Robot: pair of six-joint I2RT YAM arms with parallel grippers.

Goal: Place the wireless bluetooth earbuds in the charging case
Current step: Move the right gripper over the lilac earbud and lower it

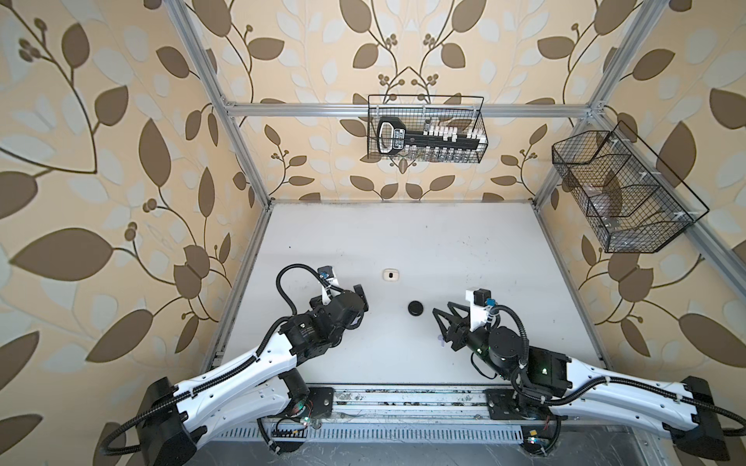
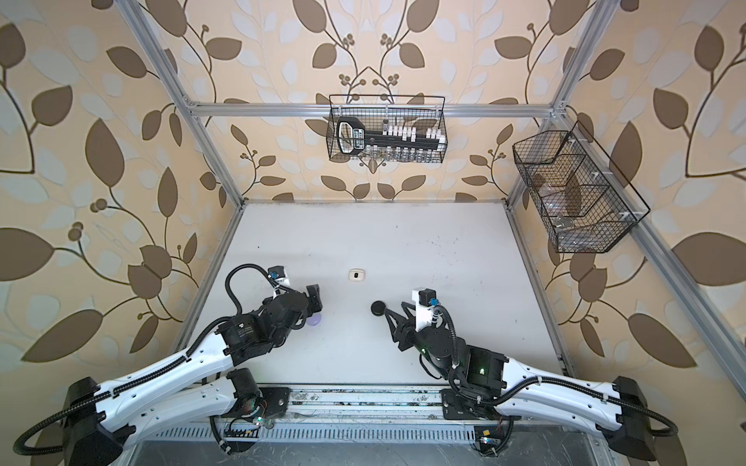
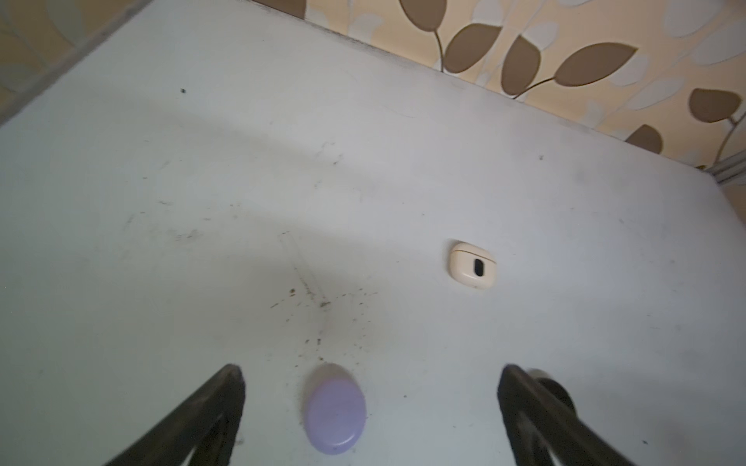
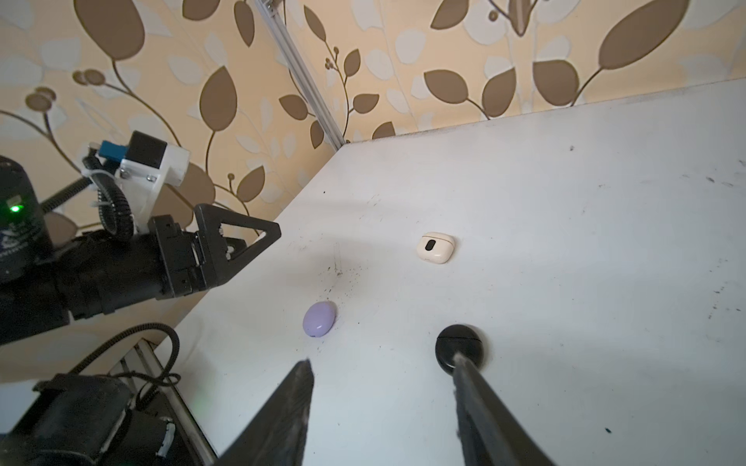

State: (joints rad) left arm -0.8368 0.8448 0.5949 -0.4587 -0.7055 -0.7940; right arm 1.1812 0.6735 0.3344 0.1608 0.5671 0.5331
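Three closed charging cases lie on the white table [image 1: 403, 226]. The lavender case [image 3: 335, 409] [image 2: 314, 320] rests on the table between the spread fingers of my left gripper [image 3: 371, 373] [image 1: 360, 308], untouched. The cream case [image 1: 391, 274] [image 3: 472, 264] [image 4: 435, 247] lies farther back. The black round case [image 1: 415, 308] [image 2: 378, 308] [image 4: 460, 343] sits just past one fingertip of my right gripper [image 4: 382, 360] [image 1: 438, 322], which is open and holds nothing. A tiny pale speck [image 1: 443, 343] lies by that gripper; I cannot tell if it is one of the earbuds.
A wire basket [image 1: 428, 133] holding a black key-shaped tool hangs on the back rail. A second wire basket [image 1: 621, 193] hangs on the right frame. Aluminium posts stand at the table's corners, and a metal rail [image 1: 403, 399] runs along the front edge.
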